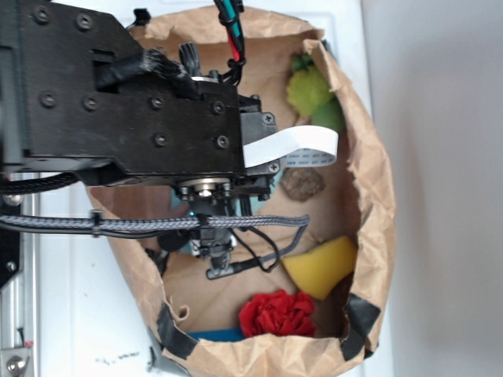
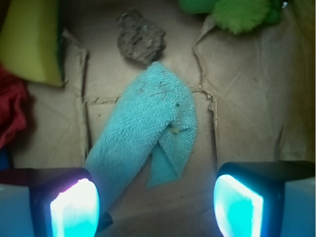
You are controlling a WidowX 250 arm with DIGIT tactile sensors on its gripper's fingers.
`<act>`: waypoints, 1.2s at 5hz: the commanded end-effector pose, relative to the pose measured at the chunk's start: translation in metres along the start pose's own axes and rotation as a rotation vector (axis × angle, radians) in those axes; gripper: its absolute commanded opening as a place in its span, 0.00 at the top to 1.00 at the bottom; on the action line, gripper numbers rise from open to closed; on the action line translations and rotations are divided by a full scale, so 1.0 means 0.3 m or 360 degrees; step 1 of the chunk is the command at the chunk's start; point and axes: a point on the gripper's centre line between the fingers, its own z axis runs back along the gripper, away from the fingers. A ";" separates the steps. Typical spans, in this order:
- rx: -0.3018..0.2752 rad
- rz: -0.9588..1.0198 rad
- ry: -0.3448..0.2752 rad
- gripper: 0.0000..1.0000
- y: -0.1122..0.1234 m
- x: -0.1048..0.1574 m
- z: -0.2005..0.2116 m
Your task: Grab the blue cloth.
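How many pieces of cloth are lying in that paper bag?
2 for certain. The blue cloth lies flat on the bag floor in front of the open hand; the red ruffled cloth sits beside the yellow sponge. The arm may hide others.

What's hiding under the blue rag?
The blue rag lies flat on brown paper. Paper shows all around it; anything beneath the cloth itself stays hidden.

From overhead we look down past the arm into the paper bag, while our wrist view hovers close over its floor, sharing the yellow sponge.
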 end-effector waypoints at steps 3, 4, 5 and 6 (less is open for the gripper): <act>-0.0045 0.0407 -0.0033 0.00 -0.012 0.096 -0.039; -0.0064 0.0403 -0.0058 0.00 0.005 0.097 -0.056; -0.0099 0.0413 -0.0077 0.00 0.003 0.092 -0.065; -0.0110 0.0439 -0.0073 0.00 -0.004 0.096 -0.079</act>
